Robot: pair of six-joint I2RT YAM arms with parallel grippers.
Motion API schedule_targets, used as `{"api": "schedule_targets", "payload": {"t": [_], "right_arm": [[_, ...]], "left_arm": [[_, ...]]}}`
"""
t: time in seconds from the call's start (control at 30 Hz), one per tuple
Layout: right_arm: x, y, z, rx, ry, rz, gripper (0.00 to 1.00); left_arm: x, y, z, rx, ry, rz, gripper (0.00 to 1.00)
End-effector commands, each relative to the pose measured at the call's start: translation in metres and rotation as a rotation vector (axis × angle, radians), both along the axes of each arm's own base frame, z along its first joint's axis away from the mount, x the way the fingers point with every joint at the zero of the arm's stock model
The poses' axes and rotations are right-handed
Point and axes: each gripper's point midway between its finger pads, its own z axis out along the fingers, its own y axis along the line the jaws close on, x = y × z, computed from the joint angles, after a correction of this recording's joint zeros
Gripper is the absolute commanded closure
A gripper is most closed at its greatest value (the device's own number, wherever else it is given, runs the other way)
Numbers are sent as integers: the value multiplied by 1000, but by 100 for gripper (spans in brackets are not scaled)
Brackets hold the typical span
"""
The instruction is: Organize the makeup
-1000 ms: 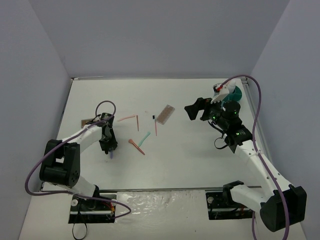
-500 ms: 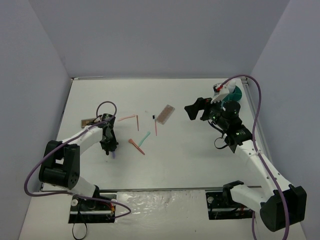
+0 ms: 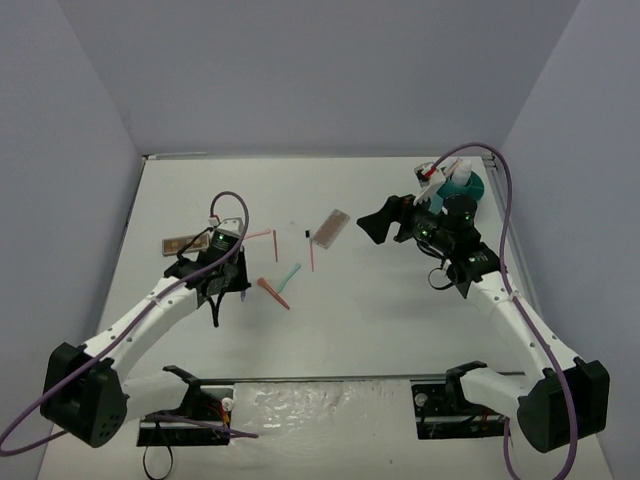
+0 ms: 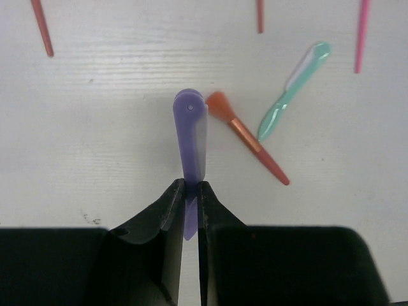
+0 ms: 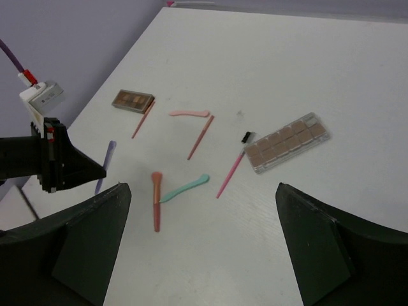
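Left gripper [image 4: 190,187] tight on lilac applicator [image 4: 191,134], plain only in wrist view; right gripper [image 5: 201,220] wide apart.

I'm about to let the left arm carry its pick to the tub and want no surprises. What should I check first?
1. Lilac applicator clamped in left gripper: ok.
2. Applicator apart from orange brush: ok, the right wrist view shows a gap.
3. Right gripper open and empty: ok.
4. Path to tub: not ok, the right gripper hangs between it and the left gripper.
5. Free tub compartment: cannot tell, the tub is mostly hidden.
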Motion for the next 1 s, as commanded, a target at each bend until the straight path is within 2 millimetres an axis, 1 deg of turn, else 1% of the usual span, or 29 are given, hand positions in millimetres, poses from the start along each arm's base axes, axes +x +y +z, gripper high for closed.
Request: {"api": "schedule_targets", "payload": {"t": [0.0, 0.13, 0.23, 0.3, 0.37, 0.47, 0.6, 0.7, 0.83, 0.97], "right_arm": [[-17, 39, 51, 124, -73, 219, 7], [-24, 64, 53, 144, -45, 287, 11], [-27, 82, 57, 149, -37, 314, 17], [-28, 94, 55, 148, -26, 331, 24], [-27, 107, 52, 144, -11, 335, 28], [-26, 116, 47, 142, 11, 335, 34], [-27, 130, 43, 140, 24, 352, 40], [-27, 136, 39, 138, 36, 359, 44], [-24, 139, 36, 138, 41, 345, 52], [-22, 140, 33, 144, 43, 334, 59]], "left_arm": [[21, -37, 74, -65, -293, -162, 100], [15, -76, 114, -134, -441, -317, 100], [12, -99, 137, -181, -508, -397, 100], [10, -110, 147, -192, -534, -435, 100], [5, -125, 160, -210, -562, -499, 100], [4, -137, 176, -220, -601, -541, 100], [3, -147, 185, -236, -625, -584, 100], [4, -152, 189, -240, -639, -595, 100], [6, -155, 194, -246, -653, -606, 100], [6, -158, 193, -245, -650, -621, 100]]}}
